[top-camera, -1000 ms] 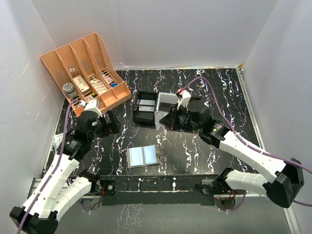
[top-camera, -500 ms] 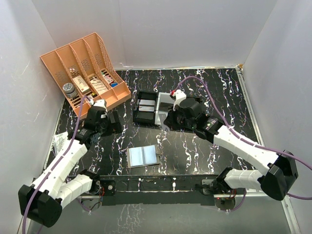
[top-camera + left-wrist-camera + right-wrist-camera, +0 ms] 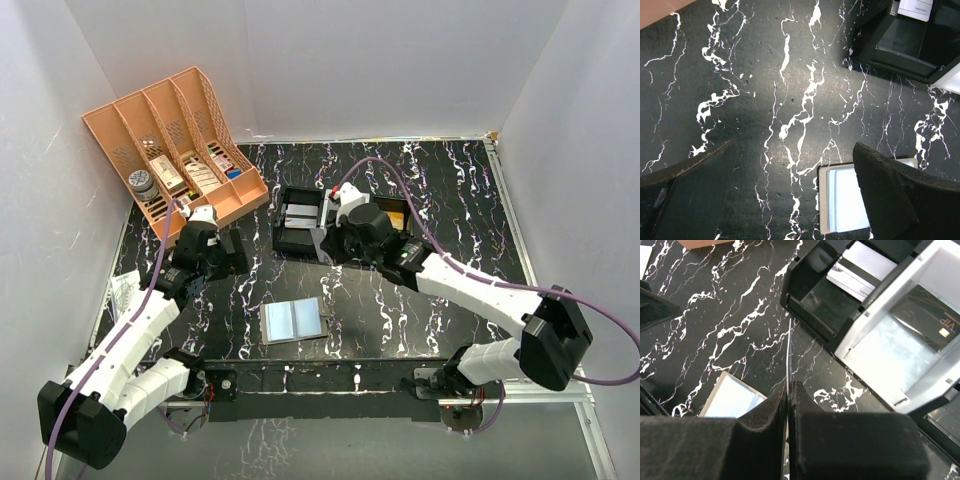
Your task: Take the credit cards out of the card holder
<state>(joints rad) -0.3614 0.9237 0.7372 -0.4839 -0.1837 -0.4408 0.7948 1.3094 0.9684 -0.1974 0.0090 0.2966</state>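
Right gripper (image 3: 790, 387) pinches a credit card (image 3: 790, 347) edge-on; left gripper (image 3: 228, 252) gapes empty; card holder (image 3: 292, 320) at black tray's (image 3: 288, 240) six o'clock.

Left arm (image 3: 130, 345) and right arm (image 3: 470, 290) in white shells, black joints and wrist housings, lilac cable (image 3: 380, 160) trailing along each — left claw (image 3: 795, 145) and right claw (image 3: 789, 385) with matte black wedge fingers

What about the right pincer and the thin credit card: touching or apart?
Touching. The right wrist view shows the right pincer shut on the credit card, seen edge-on: its thin edge runs into the seam between both fingers.
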